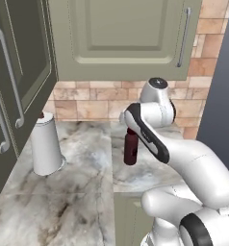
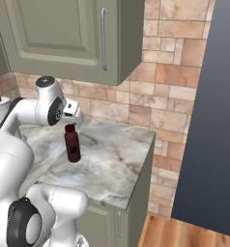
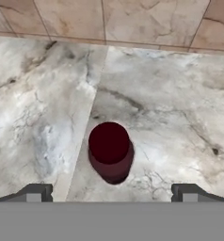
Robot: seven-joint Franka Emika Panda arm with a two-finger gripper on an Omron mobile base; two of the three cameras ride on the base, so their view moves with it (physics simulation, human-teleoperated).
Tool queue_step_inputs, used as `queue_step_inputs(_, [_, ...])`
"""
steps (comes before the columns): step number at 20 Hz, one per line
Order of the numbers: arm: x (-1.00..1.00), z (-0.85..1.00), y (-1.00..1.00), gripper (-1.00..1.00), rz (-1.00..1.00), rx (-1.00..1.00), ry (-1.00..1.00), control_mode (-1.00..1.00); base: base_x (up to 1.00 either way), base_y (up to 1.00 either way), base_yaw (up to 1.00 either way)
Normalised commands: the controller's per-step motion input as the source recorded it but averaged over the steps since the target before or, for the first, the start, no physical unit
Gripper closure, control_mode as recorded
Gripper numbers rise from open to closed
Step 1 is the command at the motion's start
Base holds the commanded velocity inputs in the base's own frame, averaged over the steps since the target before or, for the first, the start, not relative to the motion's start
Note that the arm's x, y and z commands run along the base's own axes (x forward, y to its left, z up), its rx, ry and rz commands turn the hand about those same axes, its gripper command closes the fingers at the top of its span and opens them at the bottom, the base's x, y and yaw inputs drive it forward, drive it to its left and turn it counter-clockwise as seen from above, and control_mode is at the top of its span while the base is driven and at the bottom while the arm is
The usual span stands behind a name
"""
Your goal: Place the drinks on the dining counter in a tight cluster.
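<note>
A stout dark maroon bottle (image 1: 131, 150) (image 2: 72, 144) stands upright on the marble counter (image 1: 78, 192) against the brick wall. In the hand view I look straight down on its round cap (image 3: 109, 143). My gripper (image 3: 111, 194) (image 2: 71, 121) hangs open just above the bottle, with a fingertip (image 3: 35, 193) wide on each side and nothing between them. In the left base view the arm hides the bottle's neck. The dining counter is out of view.
A white paper towel roll (image 1: 45, 144) stands at the counter's left. Green wall cabinets (image 1: 121, 38) hang low above the counter. A tall dark cabinet (image 1: 15, 86) closes the left side, and a dark panel (image 2: 208, 120) stands past the counter's right edge (image 2: 141, 169).
</note>
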Motion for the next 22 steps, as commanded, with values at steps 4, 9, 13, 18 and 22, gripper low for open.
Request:
queue_step_inputs(4, [0.12, -0.09, 0.0, -1.0, 0.0, -0.01, 0.0, -1.0, 0.0, 0.0, 0.0])
queue_step_inputs(9, [0.11, -0.15, 0.0, -1.0, 0.0, 0.0, 0.04, -1.0, 0.0, 0.0, 0.0])
queue_step_inputs(13, [0.06, -0.13, 0.0, -1.0, 0.0, 0.0, 0.08, -1.0, 0.0, 0.0, 0.0])
queue_step_inputs(18, [0.02, -0.14, 0.0, -1.0, 0.0, 0.0, 0.07, -1.0, 0.0, 0.0, 0.0])
queue_step_inputs(22, [0.18, -0.07, 0.0, -1.0, 0.0, 0.0, 0.01, -1.0, 0.0, 0.0, 0.0])
